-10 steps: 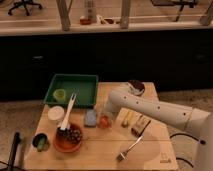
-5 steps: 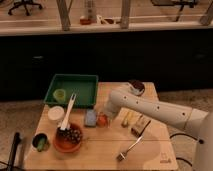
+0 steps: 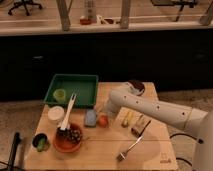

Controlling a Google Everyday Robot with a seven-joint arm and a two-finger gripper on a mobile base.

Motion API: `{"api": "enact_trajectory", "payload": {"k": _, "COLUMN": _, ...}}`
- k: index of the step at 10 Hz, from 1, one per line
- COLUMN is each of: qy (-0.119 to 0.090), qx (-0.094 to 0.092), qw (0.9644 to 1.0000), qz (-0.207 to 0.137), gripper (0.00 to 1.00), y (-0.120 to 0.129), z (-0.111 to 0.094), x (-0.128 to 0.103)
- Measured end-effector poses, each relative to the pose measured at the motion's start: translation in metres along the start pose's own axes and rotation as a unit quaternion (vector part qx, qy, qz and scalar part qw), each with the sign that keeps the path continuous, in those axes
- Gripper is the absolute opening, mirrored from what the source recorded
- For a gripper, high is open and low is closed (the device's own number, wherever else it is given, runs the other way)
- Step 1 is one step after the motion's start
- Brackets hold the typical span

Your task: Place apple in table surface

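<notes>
The apple (image 3: 102, 120) is a small orange-red fruit resting on the light tan wooden table surface (image 3: 150, 150), right of a blue item. My white arm reaches in from the right, and its gripper (image 3: 106, 114) is low over the table at the apple, partly hidden behind the arm's end. The apple sits at the gripper's lower left, touching or nearly touching it.
A green tray (image 3: 75, 89) with a yellow-green cup stands at the back left. An orange bowl (image 3: 67, 140) of dark grapes with a white utensil sits front left. A blue item (image 3: 90, 118), a yellow item (image 3: 127, 119), a fork (image 3: 129, 148) and a dark bowl (image 3: 136, 87) lie around.
</notes>
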Motion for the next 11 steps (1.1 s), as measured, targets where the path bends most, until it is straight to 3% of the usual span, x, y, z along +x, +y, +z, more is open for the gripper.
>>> {"api": "enact_trajectory", "payload": {"k": 6, "qy": 0.007, "qx": -0.003, "qw": 1.0, "qz": -0.002, "gripper": 0.8, "y": -0.0017, "z": -0.0017, "x": 0.0029}}
{"api": "enact_trajectory", "payload": {"k": 11, "qy": 0.013, "qx": -0.022, "qw": 0.9996, "qz": -0.01, "gripper": 0.8, "y": -0.0025, "z": -0.0087, "x": 0.0093}}
